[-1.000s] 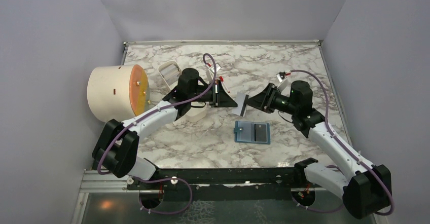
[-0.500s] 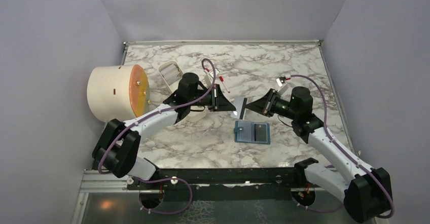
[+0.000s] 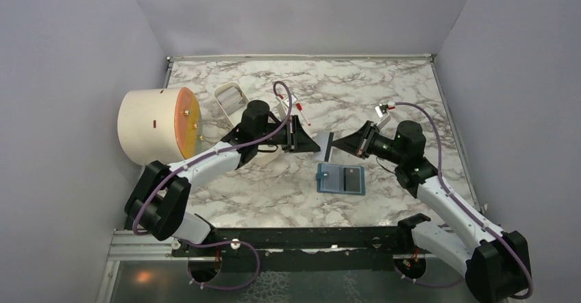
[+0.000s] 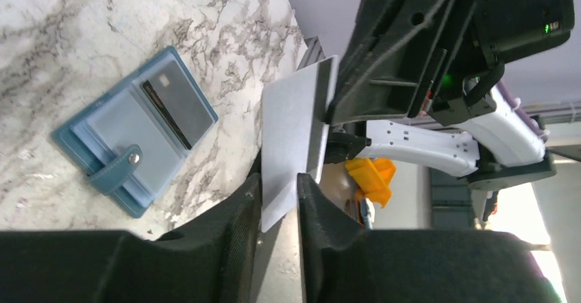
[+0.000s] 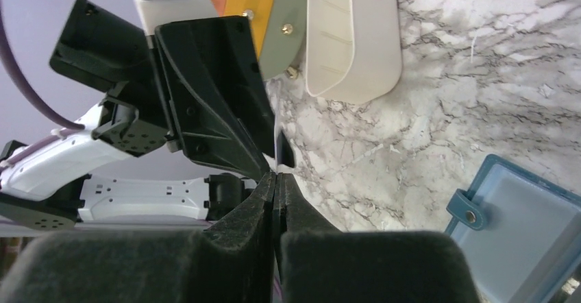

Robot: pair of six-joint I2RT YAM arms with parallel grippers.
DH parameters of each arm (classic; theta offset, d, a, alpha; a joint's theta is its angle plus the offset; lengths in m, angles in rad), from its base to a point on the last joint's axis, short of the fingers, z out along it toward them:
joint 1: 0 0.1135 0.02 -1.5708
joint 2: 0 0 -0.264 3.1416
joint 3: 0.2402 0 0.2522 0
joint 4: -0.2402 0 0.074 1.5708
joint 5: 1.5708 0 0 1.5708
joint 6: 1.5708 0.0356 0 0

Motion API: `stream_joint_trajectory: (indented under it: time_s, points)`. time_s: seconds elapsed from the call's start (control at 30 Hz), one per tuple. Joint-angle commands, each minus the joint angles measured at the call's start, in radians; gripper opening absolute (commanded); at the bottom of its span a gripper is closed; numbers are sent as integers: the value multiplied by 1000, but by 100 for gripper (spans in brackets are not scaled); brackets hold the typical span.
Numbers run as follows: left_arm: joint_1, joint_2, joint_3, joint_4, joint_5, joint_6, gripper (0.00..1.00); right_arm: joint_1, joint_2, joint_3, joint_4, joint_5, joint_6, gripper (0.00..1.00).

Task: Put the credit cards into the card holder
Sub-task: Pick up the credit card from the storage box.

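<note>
The teal-blue card holder (image 3: 340,178) lies open on the marble, also in the left wrist view (image 4: 130,145) and the right wrist view (image 5: 521,227). A dark grey card (image 3: 353,177) with a black band sits in its pocket panel (image 4: 177,101). A second card (image 3: 328,145) hangs in the air above the holder's far edge and shows a pale grey face (image 4: 291,131); no yellow-orange face shows. My right gripper (image 3: 336,145) is shut on this card, seen edge-on (image 5: 276,153) between its jaws (image 5: 276,178). My left gripper (image 3: 316,145) is slightly open, its jaws (image 4: 277,186) flanking the card's other end.
A cream cylinder (image 3: 151,125) with a round orange face (image 3: 187,121) lies at the left edge. A long white oval tray (image 3: 229,97) sits behind the left arm and shows in the right wrist view (image 5: 353,35). Small white-and-red bits (image 3: 382,107) lie behind the left arm.
Both wrists have shifted slightly toward the near side, and the left one has lowered. The pale card has stayed between the two grippers above the holder. The holder has not moved.
</note>
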Motion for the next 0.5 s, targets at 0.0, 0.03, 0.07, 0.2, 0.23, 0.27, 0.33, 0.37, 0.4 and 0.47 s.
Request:
stream_joint_trajectory:
  time_s: [0.0,0.03,0.07,0.2,0.23,0.27,0.33,0.37,0.4,0.47]
  points:
    - [-12,-7,-23,17,-37,0,35,4,-45,-16,57,-25,-14,1]
    - [-12,-6,-27,17,-39,1,37,4,-52,-17,44,-19,-22,1]
    - [-12,-2,-31,17,-41,1,38,5,-60,-19,33,-12,-30,1]
    - [-12,4,-48,17,-46,3,40,5,-73,-19,-10,7,-53,1]
    - [-12,4,-51,17,-47,3,41,5,-73,-14,-37,17,-63,1]
    - [-12,3,-54,17,-47,6,43,5,-72,-8,-73,33,-78,1]
    - [-12,-5,-61,17,-51,14,46,4,-71,2,-155,78,-107,1]
    - [-12,-9,-66,17,-54,18,47,5,-69,6,-184,95,-124,1]
    - [-12,-10,-69,17,-56,20,47,5,-68,10,-215,111,-142,1]
    - [-12,-10,-78,16,-59,23,47,5,-65,18,-277,146,-177,1]
